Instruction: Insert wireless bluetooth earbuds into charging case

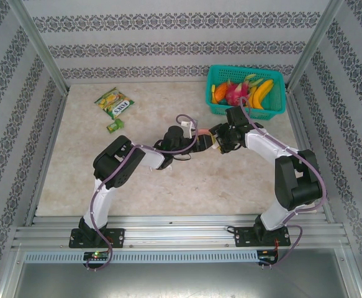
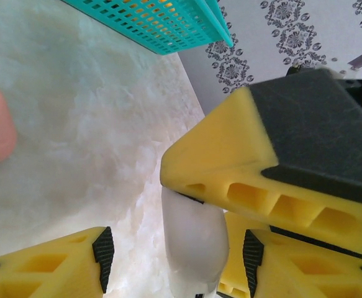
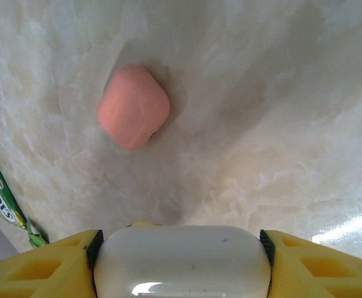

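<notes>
The white charging case (image 3: 181,264) is up off the table (image 3: 280,124), clenched in my right gripper (image 1: 220,138). Its long axis runs from one finger pad to the other, and a broad smooth face is turned to the wrist camera. I cannot tell from here whether its lid is closed or whether any earbuds are inside.

My left gripper (image 2: 176,251) faces it from the left with its fingers spread. They straddle the case's narrow edge with a gap on either side, so that hand is released and grasping nothing. I judge that closing on the case's thin dimension is the next move.

The coral-pink case (image 3: 134,107) lies flat on the table just ahead of the right fingers, apart from both hands.
</notes>
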`<move>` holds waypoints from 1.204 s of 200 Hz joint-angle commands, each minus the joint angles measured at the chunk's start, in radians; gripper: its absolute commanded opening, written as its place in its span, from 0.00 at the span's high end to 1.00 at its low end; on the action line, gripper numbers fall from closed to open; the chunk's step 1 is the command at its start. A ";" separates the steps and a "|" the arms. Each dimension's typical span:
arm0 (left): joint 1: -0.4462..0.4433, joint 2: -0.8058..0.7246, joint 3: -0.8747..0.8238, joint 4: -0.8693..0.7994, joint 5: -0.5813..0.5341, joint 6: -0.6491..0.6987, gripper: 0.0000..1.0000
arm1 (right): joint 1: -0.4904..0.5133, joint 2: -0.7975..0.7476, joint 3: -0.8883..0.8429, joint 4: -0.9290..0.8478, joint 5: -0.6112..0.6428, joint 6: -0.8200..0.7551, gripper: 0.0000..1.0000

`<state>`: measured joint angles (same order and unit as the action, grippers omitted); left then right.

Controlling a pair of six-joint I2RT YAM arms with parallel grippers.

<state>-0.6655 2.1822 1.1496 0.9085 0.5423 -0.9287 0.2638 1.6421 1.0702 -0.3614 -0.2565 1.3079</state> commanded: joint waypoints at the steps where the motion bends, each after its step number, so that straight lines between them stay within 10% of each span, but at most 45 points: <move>1: -0.019 0.027 0.027 0.071 0.000 -0.018 0.42 | -0.004 -0.021 -0.018 0.006 -0.014 0.013 0.38; 241: -0.026 0.061 0.049 0.114 -0.025 -0.062 0.74 | -0.005 -0.008 -0.039 0.038 -0.023 0.022 0.39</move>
<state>-0.6815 2.2276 1.1774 0.9619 0.5266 -0.9775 0.2634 1.6424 1.0420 -0.3275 -0.2596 1.3148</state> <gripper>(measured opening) 0.282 0.614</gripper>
